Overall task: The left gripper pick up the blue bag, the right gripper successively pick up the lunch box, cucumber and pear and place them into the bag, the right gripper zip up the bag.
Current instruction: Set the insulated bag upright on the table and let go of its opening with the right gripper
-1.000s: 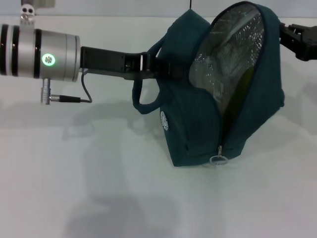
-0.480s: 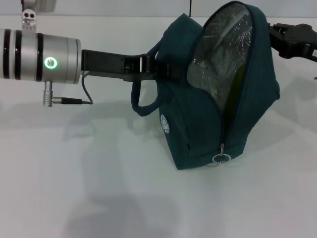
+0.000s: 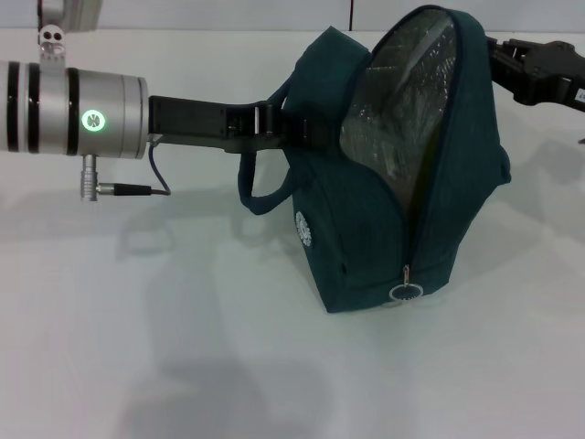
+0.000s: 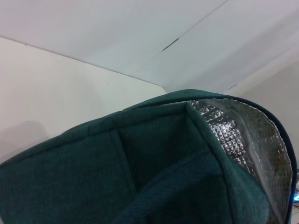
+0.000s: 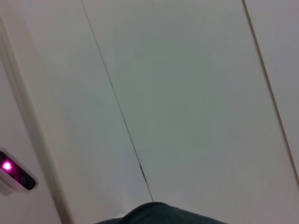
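White tabletop (image 3: 183, 347), pale panelled wall (image 5: 187, 93)

A bare white table (image 3: 183, 347) spreads under soft shadows; pale wall panels (image 5: 187, 93) with thin seams rise behind.

No readable text; blue bag (image 3: 366, 238) logo illegible.

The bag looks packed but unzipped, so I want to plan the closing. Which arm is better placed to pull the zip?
Probably the right. The left gripper is occupied holding the blue bag by its handle, while the right gripper is at the bag's far top edge. The ring zip pull hangs low.
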Motion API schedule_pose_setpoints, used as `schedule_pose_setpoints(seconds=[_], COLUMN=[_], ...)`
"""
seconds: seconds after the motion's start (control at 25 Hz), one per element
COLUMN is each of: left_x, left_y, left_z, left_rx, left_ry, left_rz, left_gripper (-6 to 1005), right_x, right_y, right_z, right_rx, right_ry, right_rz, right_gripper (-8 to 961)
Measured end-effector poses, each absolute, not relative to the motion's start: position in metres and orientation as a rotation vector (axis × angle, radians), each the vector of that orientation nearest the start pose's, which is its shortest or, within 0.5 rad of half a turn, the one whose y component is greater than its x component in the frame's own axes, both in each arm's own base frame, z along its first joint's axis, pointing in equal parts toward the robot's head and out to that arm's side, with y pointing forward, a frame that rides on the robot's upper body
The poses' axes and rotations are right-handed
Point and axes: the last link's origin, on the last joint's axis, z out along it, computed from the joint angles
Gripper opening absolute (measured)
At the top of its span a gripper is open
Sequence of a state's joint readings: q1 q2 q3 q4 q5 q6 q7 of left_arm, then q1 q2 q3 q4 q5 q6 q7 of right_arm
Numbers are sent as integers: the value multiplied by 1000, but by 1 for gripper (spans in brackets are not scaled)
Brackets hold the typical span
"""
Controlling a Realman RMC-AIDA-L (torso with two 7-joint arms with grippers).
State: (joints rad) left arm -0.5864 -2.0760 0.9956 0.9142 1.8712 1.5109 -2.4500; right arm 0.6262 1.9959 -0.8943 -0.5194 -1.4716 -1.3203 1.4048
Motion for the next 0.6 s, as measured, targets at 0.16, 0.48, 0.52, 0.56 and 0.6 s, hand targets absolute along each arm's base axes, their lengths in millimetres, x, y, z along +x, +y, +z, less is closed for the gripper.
schedule_pose_setpoints(seconds=[0.16,0.48,0.52,0.56,0.6], left_x=[-187,-194,-195,-196,-196], left_y=[359,359,359,358,358], left_z=[5,11,11,11,11], left_rx=[-2579,-2523,-2520,-2518,-2516], left_ry=[-1645,-1667,-1670,-1672,-1674], left_rz=[-727,-780,-782,-782,-783], left_gripper=[57,57,57,57,57], right_x=[221,219,220,220,220], right_y=[397,394,394,394,394], right_z=[31,23,22,22,22], right_rx=[-2417,-2474,-2478,-2480,-2481], right_ry=[660,655,655,655,656], right_rz=[1012,968,963,960,957], right_gripper=[144,296,317,338,360])
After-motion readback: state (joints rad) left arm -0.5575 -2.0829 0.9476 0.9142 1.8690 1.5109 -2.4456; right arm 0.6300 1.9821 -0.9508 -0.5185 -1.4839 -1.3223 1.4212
